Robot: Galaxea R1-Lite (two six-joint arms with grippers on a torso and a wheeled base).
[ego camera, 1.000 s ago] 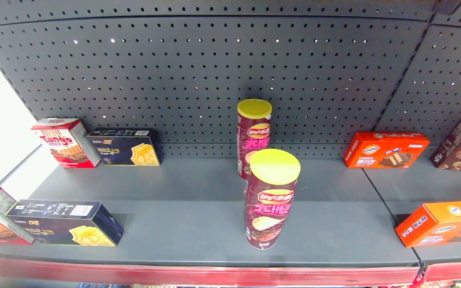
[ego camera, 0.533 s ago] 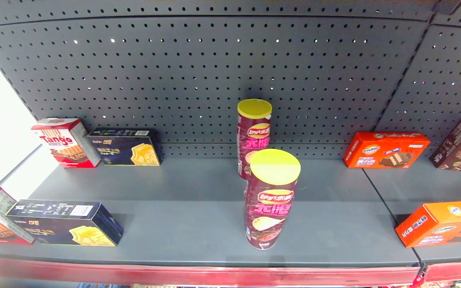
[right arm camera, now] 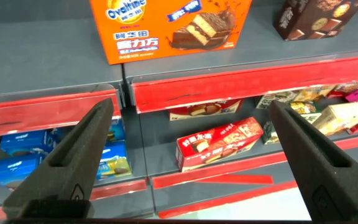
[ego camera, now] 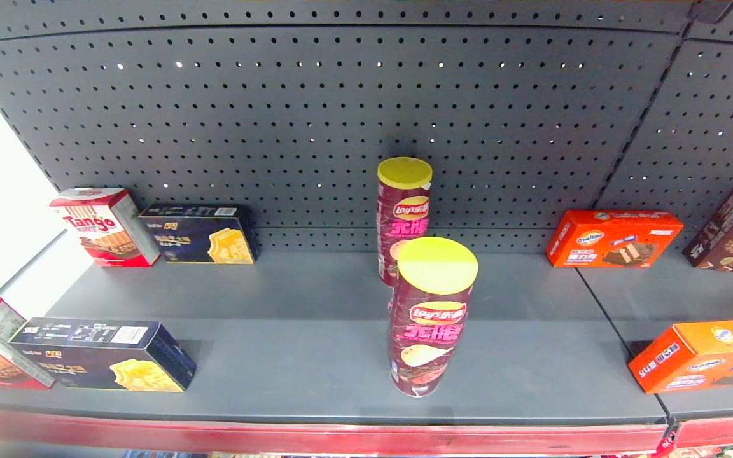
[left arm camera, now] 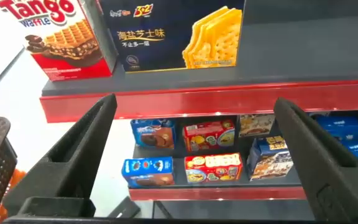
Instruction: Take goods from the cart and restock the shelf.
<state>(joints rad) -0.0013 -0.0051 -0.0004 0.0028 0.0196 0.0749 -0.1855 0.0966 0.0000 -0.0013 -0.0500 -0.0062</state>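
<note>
Shelf point(left arm camera: 303, 56) beyond parted left fingers point(left arm camera: 79, 149)

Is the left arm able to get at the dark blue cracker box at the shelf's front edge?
Probably yes. The left tool is open, facing the red shelf edge; the dark blue cracker box stands just above, nothing between.

Colours we find on the shelf point(ego camera: 290, 299)
It is dark grey with a red front strip point(ego camera: 315, 437) and a grey back panel point(ego camera: 277, 127) dotted with holes; a maroon front can point(ego camera: 429, 337) and back can point(ego camera: 403, 210) have yellow lids, beside a red-and-white wafer box point(ego camera: 104, 226), a navy cracker box point(ego camera: 200, 234) and an orange box point(ego camera: 611, 238).
</note>
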